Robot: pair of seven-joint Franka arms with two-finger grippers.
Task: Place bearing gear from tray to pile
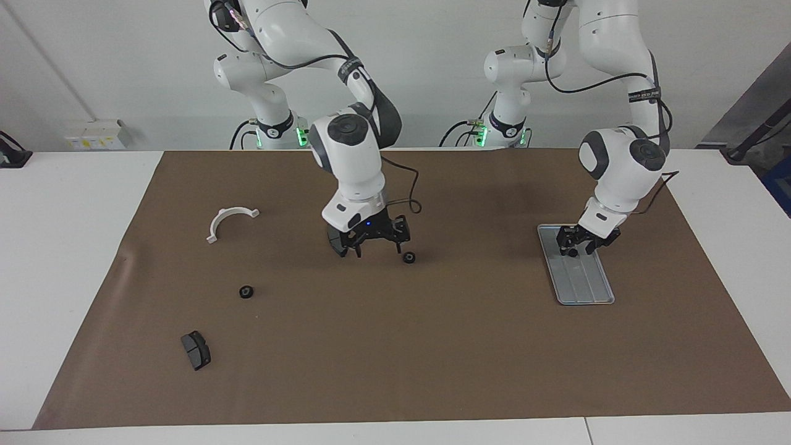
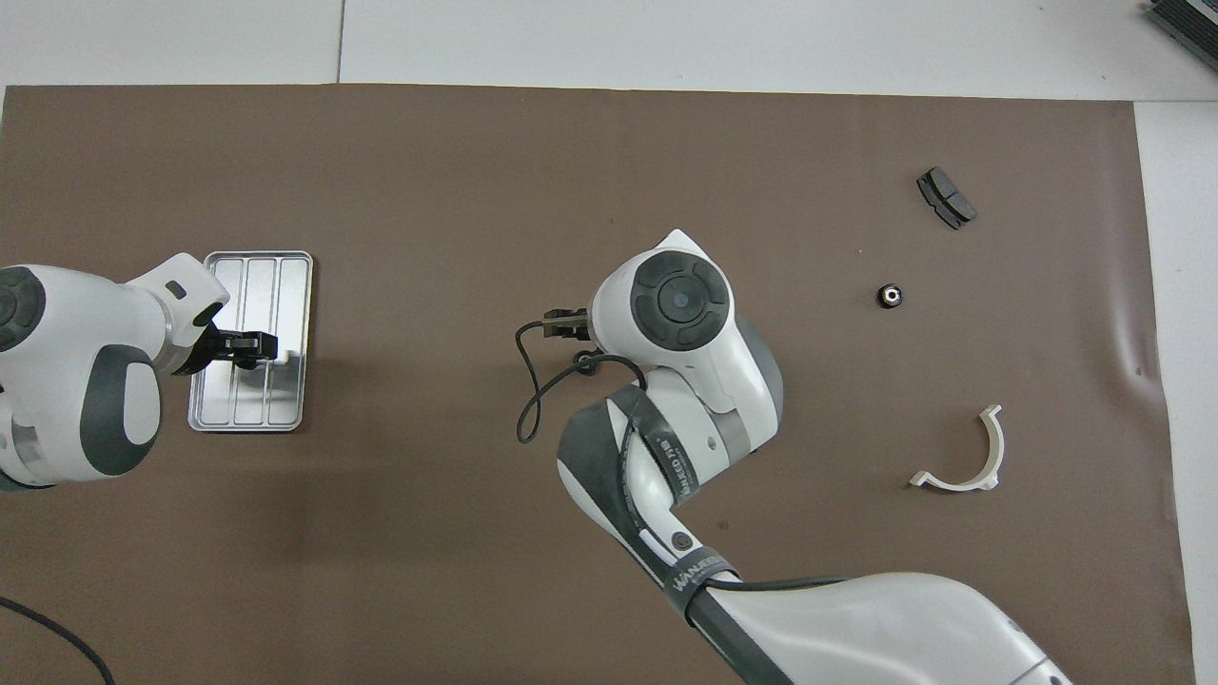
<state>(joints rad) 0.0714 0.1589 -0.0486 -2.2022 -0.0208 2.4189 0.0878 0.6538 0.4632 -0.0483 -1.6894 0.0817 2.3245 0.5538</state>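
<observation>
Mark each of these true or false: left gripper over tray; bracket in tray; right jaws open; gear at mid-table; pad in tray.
1. The left gripper is over the tray. True.
2. The bracket lies in the tray. False: it lies on the mat, toward the right arm's end.
3. The right gripper has its jaws open. True.
4. A gear lies on the mat at mid-table. True.
5. The pad lies in the tray. False: it lies on the mat, farther from the robots than the bracket.

— What do I get from the facing view?
— High, across the table, looking at both arms.
— And overhead?
— Steeply down; I see the same brown paper table mat (image 1: 432,346) (image 2: 476,171) in both.
</observation>
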